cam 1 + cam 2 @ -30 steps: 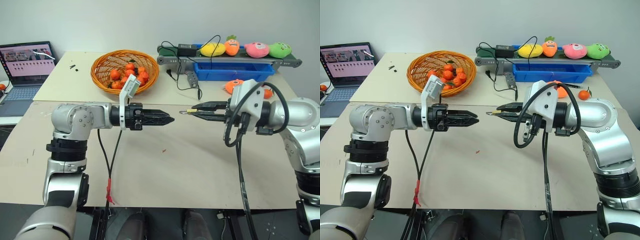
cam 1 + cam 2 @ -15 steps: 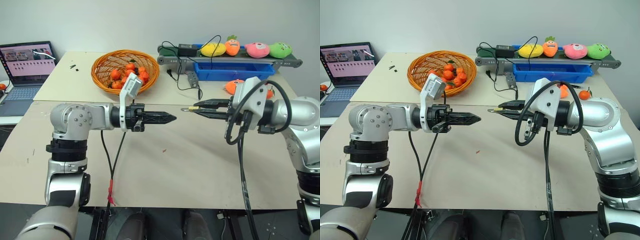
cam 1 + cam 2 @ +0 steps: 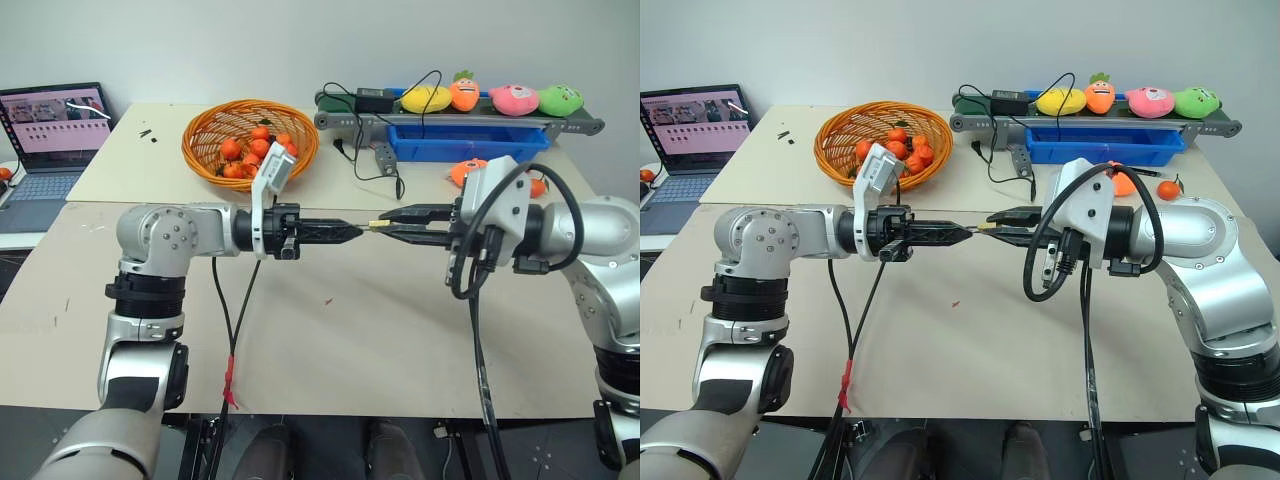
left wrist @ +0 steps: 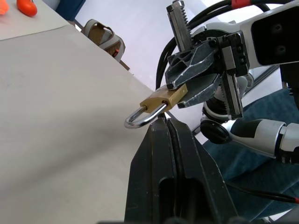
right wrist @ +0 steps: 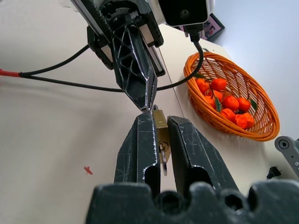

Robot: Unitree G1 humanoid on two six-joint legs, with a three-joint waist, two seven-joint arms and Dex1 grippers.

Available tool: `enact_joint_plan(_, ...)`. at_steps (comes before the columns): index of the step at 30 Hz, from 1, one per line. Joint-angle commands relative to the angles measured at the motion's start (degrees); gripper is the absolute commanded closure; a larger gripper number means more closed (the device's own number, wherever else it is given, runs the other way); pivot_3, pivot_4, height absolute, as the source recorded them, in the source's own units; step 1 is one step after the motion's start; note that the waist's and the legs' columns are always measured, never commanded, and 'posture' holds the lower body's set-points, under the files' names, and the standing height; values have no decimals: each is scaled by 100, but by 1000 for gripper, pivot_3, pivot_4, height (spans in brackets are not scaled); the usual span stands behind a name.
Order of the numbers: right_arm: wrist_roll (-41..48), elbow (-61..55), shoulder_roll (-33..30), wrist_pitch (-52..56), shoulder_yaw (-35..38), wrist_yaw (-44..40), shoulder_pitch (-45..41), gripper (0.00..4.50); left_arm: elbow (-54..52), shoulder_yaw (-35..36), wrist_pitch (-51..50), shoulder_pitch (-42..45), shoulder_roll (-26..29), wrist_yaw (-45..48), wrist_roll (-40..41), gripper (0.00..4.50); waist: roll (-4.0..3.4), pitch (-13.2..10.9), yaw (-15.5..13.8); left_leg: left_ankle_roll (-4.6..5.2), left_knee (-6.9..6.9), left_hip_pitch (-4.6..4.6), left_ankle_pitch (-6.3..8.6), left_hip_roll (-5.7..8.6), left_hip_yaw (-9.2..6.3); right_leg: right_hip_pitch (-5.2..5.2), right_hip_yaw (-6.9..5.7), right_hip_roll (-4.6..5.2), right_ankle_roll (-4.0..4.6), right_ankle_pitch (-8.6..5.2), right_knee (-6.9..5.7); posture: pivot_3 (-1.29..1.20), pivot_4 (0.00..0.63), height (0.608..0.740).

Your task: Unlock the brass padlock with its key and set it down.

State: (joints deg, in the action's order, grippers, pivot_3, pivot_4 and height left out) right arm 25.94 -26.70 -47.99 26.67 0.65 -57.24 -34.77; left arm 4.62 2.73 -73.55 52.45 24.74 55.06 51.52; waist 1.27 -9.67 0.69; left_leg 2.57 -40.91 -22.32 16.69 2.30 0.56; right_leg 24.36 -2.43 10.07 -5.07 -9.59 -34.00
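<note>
The right gripper [image 3: 388, 225] clamps the brass padlock [image 4: 163, 98], shackle pointing to nine o'clock; the left gripper [image 3: 352, 232], fingers pressed together, touches that shackle.

One brass padlock [image 4: 162, 99] shows, one orange wicker basket [image 3: 205, 160] holding roughly nine small oranges [image 3: 252, 147] whose exact number cannot be made out in the heap, and one laptop [image 3: 50, 140]. Four plush toys [image 3: 490, 97] sit in a row on one conveyor [image 3: 340, 120], with one blue tray [image 3: 460, 148] and one black power adapter [image 3: 374, 99] by it. Two grippers: left gripper [image 3: 355, 232], right gripper [image 3: 388, 227]
</note>
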Motion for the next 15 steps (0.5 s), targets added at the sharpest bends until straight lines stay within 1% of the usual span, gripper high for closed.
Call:
enact_joint_plan(1, 126, -218, -72, 52, 234, 72, -20, 4395, -18, -26, 165, 197, 68, 110, -21, 4434, 0, 0, 0, 0, 0, 0, 0, 0, 0, 0, 0, 0, 0, 0, 0, 0, 150, 740)
enact_joint_plan(15, 323, -390, -144, 308, 333, 150, -87, 4395, 194, -187, 409, 325, 53, 268, -168, 4434, 0, 0, -1, 0, 0, 0, 0, 0, 0, 0, 0, 0, 0, 0, 0, 0, 150, 740)
